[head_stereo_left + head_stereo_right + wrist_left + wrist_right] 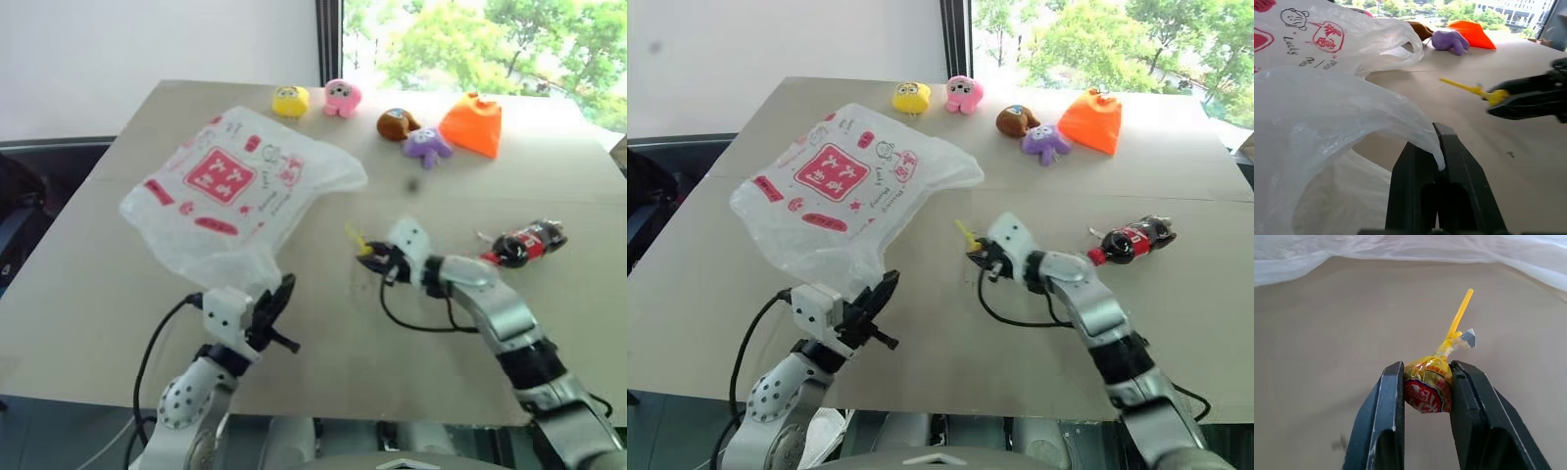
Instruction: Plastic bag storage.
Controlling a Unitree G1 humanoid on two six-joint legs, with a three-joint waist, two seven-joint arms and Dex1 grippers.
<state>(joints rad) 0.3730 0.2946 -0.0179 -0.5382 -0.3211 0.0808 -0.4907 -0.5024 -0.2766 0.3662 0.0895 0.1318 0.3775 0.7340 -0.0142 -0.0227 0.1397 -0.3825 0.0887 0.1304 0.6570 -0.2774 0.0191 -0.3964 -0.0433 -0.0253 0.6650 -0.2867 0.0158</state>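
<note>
Loading step: left gripper (1442, 147) pinching plastic bag (230, 191) rim shut; right gripper (1425, 382) clamping lollipop (1427, 387), next needing bag mouth to its left.

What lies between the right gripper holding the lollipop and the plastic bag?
Bare tabletop: the eye views show nothing between the right gripper, shut on the lollipop, and the plastic bag.

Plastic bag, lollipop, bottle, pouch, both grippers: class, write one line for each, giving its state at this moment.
plastic bag: lying crumpled on the table, one edge pinched by the left gripper.
left gripper: shut on the bag's film.
lollipop: wrapped, clamped by its head, stick pointing away.
right gripper: shut on the lollipop, down at table level.
bottle: lying on its side, capped.
orange pouch: standing on the table, untouched.
</note>
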